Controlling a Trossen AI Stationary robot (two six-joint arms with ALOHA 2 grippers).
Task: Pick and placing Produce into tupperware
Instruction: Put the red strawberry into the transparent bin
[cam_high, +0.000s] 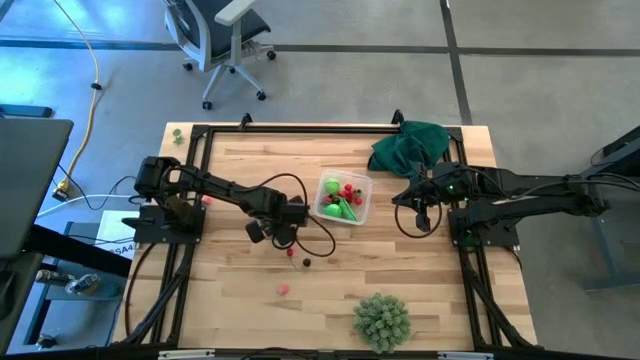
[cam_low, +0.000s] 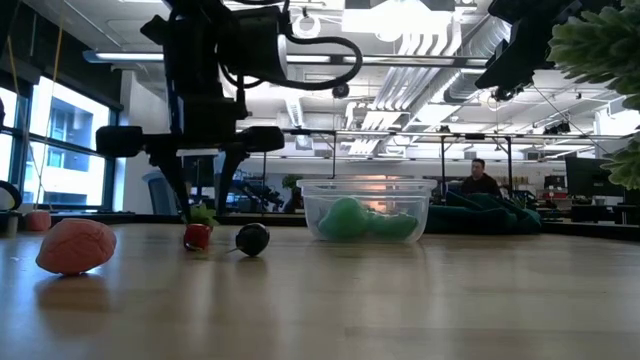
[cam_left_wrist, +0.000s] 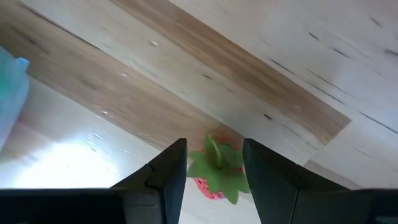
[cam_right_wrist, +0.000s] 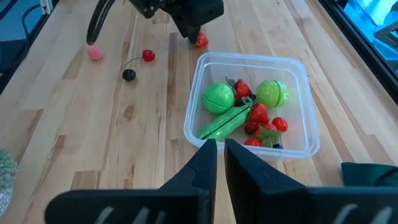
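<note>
I have a toy strawberry (cam_left_wrist: 214, 171), leafy cap toward the camera, sitting low in the left wrist view between the left gripper's (cam_high: 281, 236) parted fingers; they straddle it without pinching, which I judge lines up a grasp. The tupperware (cam_high: 365, 188) sits centre-right in the high view, already holding two green balls, a green pod and red pieces. Below the left gripper lie a cherry (cam_right_wrist: 148, 55), a dark berry (cam_right_wrist: 129, 75) and a pink piece (cam_high: 284, 289). My right gripper (cam_high: 421, 217) waits beside the tupperware, fingers nearly together, holding nothing.
</note>
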